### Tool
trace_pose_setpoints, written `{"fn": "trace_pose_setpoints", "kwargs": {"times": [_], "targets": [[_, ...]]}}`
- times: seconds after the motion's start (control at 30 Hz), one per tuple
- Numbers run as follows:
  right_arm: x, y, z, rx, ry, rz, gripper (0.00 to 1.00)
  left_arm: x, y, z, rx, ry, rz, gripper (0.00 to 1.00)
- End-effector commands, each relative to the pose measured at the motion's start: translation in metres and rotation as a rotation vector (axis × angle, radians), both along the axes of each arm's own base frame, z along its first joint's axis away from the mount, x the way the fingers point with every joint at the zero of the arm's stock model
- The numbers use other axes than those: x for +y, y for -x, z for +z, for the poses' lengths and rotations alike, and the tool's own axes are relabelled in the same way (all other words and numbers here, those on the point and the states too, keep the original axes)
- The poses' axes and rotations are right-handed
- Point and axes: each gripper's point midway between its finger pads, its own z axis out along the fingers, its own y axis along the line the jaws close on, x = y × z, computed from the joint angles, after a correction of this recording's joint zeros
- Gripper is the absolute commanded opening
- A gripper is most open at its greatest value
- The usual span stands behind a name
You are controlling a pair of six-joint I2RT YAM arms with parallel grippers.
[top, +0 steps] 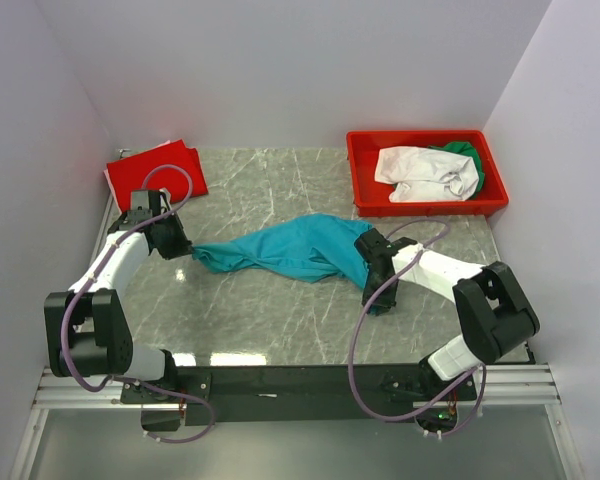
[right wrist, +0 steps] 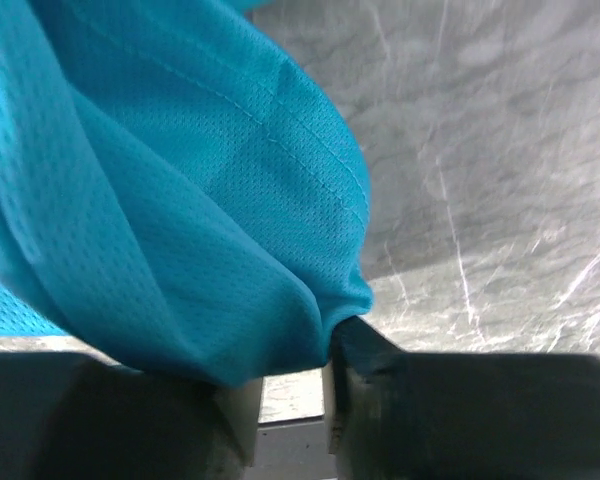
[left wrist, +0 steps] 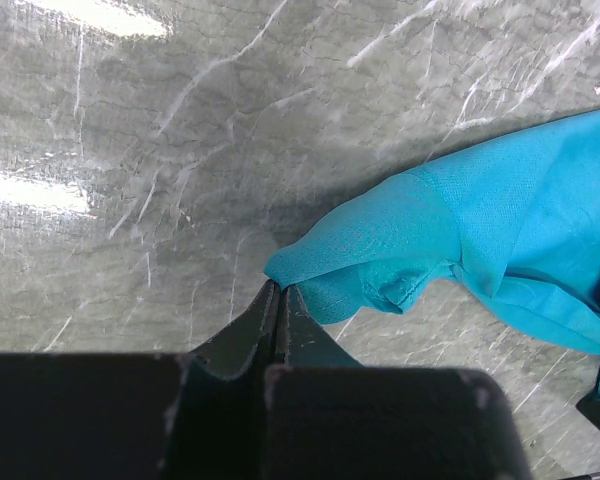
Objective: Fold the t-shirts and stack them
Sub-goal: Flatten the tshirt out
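The teal t-shirt (top: 290, 250) is stretched out in a bunched band across the middle of the table between my two grippers. My left gripper (top: 185, 249) is shut on its left end; in the left wrist view the closed tips (left wrist: 278, 288) pinch a fold of the teal cloth (left wrist: 460, 230). My right gripper (top: 369, 264) is shut on its right end; in the right wrist view the teal cloth (right wrist: 180, 200) drapes over the left finger and hides its tip. The red t-shirt (top: 156, 170) lies folded at the back left. The white t-shirt (top: 420, 170) and the green t-shirt (top: 467, 152) lie crumpled in the bin.
A rigid red plastic bin (top: 365, 175) stands at the back right. White walls close in the table on the left, back and right. The marble tabletop (top: 270, 320) shows bare in front of the teal shirt.
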Motion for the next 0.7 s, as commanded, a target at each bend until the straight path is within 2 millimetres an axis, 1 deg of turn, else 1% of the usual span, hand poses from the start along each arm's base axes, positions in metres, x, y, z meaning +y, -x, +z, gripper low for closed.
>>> {"fn": "trace_pose_setpoints", "kwargs": {"times": [0.0, 0.03, 0.07, 0.1, 0.17, 0.2, 0.27, 0.3, 0.37, 0.4, 0.43, 0.47, 0.5, 0.53, 0.57, 0.6, 0.67], "targets": [[-0.016, -0.023, -0.009, -0.065, 0.073, -0.015, 0.29, -0.001, -0.007, 0.010, -0.050, 0.014, -0.008, 0.00], [-0.016, -0.025, -0.009, -0.069, 0.071, -0.015, 0.22, -0.001, -0.007, 0.012, -0.055, 0.013, -0.010, 0.00], [-0.017, -0.026, -0.008, -0.069, 0.072, -0.014, 0.17, -0.001, -0.007, 0.012, -0.055, 0.011, -0.008, 0.00], [-0.017, -0.028, -0.008, -0.072, 0.071, -0.011, 0.10, -0.001, -0.007, 0.013, -0.056, 0.011, -0.007, 0.00], [-0.019, -0.030, -0.005, -0.069, 0.086, -0.005, 0.04, 0.000, -0.009, 0.014, -0.059, 0.012, -0.006, 0.00], [-0.018, -0.035, 0.000, -0.082, 0.083, -0.002, 0.02, 0.000, -0.009, 0.013, -0.058, 0.012, -0.004, 0.00], [-0.019, -0.038, 0.009, -0.086, 0.088, 0.008, 0.00, -0.001, -0.014, 0.020, -0.072, 0.024, -0.003, 0.00], [-0.018, -0.050, 0.021, -0.126, 0.076, 0.002, 0.00, -0.002, -0.016, 0.021, -0.075, 0.030, -0.002, 0.00], [-0.022, -0.056, 0.037, -0.148, 0.078, 0.010, 0.00, 0.000, -0.026, 0.032, -0.103, 0.039, 0.016, 0.00], [-0.024, -0.071, 0.056, -0.201, 0.059, -0.008, 0.00, 0.000, -0.031, 0.036, -0.111, 0.042, 0.020, 0.00], [-0.027, -0.079, 0.066, -0.223, 0.057, -0.016, 0.00, 0.003, -0.040, 0.047, -0.137, 0.047, 0.036, 0.00], [-0.032, -0.082, 0.075, -0.234, 0.059, -0.003, 0.00, 0.004, -0.046, 0.053, -0.150, 0.051, 0.042, 0.00], [-0.040, -0.099, 0.093, -0.279, 0.052, -0.029, 0.00, 0.007, -0.057, 0.066, -0.178, 0.058, 0.057, 0.00], [-0.046, -0.102, 0.101, -0.282, 0.061, -0.009, 0.00, 0.009, -0.062, 0.072, -0.191, 0.060, 0.067, 0.00], [-0.048, -0.117, 0.119, -0.327, 0.054, -0.013, 0.00, 0.010, -0.068, 0.079, -0.207, 0.070, 0.070, 0.00], [-0.054, -0.125, 0.128, -0.343, 0.060, -0.016, 0.00, 0.011, -0.077, 0.091, -0.234, 0.080, 0.083, 0.00], [-0.069, -0.138, 0.145, -0.369, 0.070, -0.020, 0.00, 0.014, -0.088, 0.108, -0.269, 0.091, 0.103, 0.00]]}}
